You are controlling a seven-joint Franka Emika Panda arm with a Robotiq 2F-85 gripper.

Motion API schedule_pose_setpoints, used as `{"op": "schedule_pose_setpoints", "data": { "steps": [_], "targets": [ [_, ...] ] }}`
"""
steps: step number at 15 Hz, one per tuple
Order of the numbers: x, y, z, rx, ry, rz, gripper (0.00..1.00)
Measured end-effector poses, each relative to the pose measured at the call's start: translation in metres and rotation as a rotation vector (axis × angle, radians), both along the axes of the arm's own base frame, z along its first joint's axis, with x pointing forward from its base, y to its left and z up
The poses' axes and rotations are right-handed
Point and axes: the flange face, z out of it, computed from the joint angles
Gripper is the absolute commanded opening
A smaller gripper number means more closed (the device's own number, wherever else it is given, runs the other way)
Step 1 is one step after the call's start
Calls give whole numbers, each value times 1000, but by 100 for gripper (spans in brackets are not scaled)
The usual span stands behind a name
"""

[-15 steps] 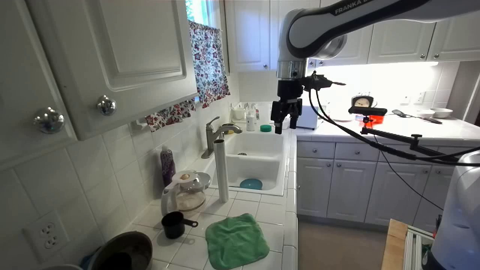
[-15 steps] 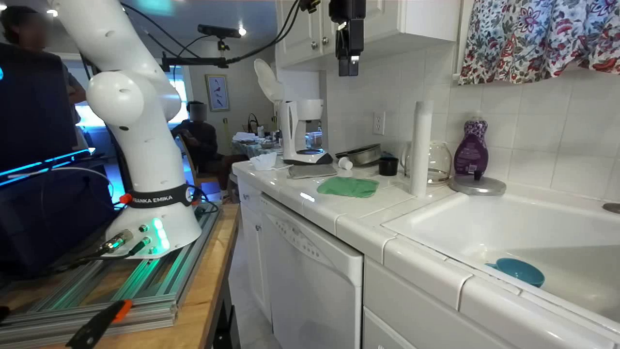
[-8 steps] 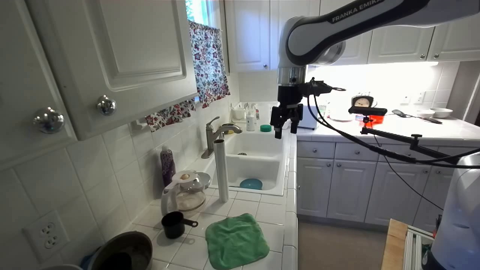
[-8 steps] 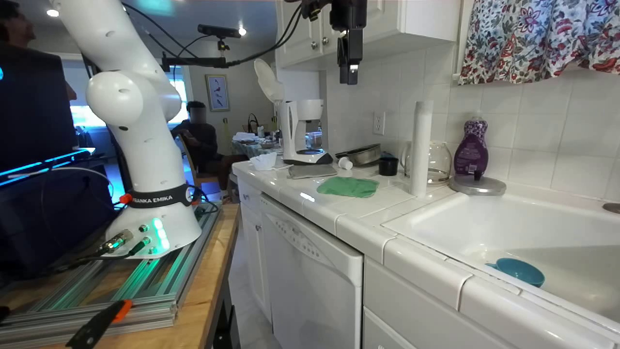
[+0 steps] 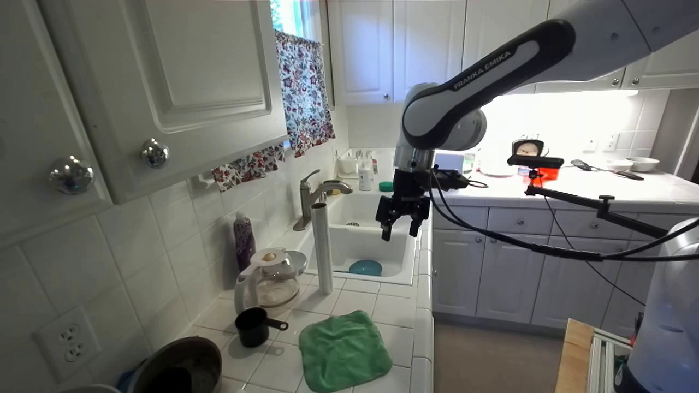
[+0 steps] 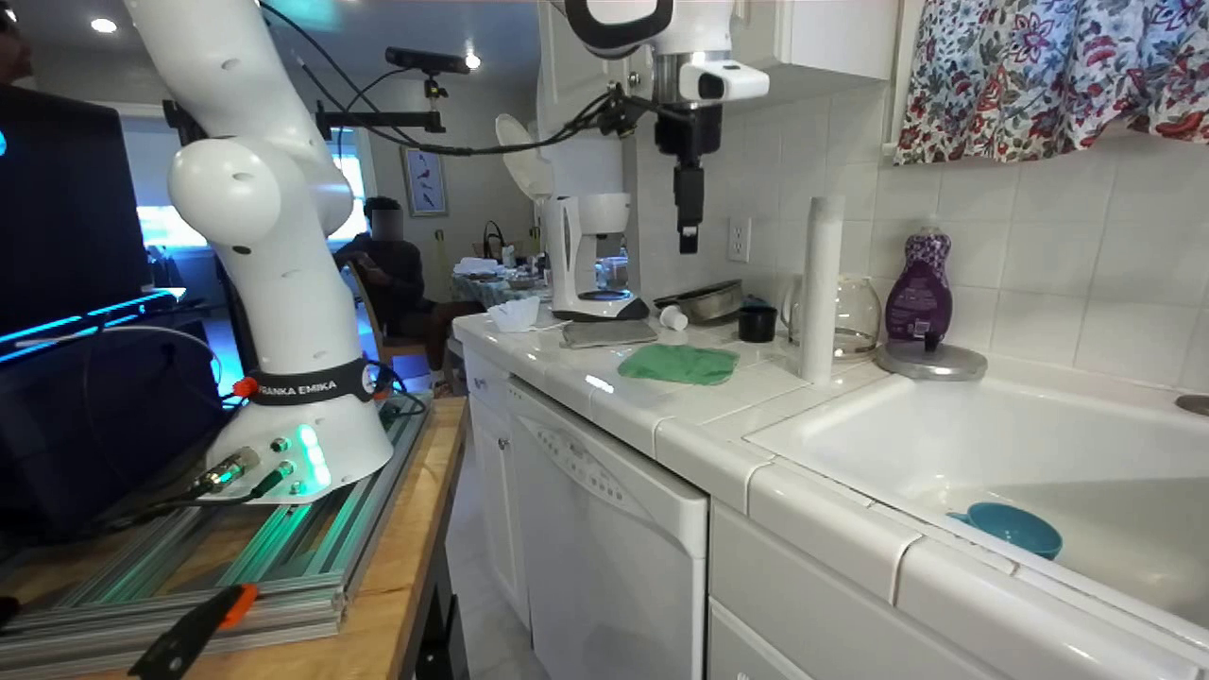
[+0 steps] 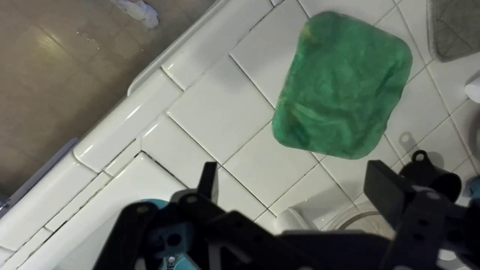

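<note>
Tool point(image 5: 400, 235): one, fingers spread, empty. Cloth point(image 7: 341, 86): green, flat on desk point(image 7: 225, 108); by wrist view, at tool's one o'clock, long axis one to seven. Tube point(image 5: 323, 251): upright, at six.

In the wrist view, the bench point(image 7: 221, 112) lies below the end effector point(image 7: 291, 175): cloth point(image 7: 341, 86) on it ahead, cup point(image 7: 431, 175) right, sink point(image 7: 144, 178) left.
</note>
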Motion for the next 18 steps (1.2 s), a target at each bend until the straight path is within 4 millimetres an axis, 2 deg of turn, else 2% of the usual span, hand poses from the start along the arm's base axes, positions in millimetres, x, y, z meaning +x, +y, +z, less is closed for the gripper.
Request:
{"op": "schedule_pose_setpoints", "data": {
  "steps": [5, 7, 14, 18],
  "targets": [
    [9, 32, -77, -3, 74, 31, 100],
    [8, 39, -98, -5, 118, 45, 100],
    [9, 40, -106, -7, 128, 47, 100],
    [20, 38, -141, -33, 98, 25, 100]
  ]
}}
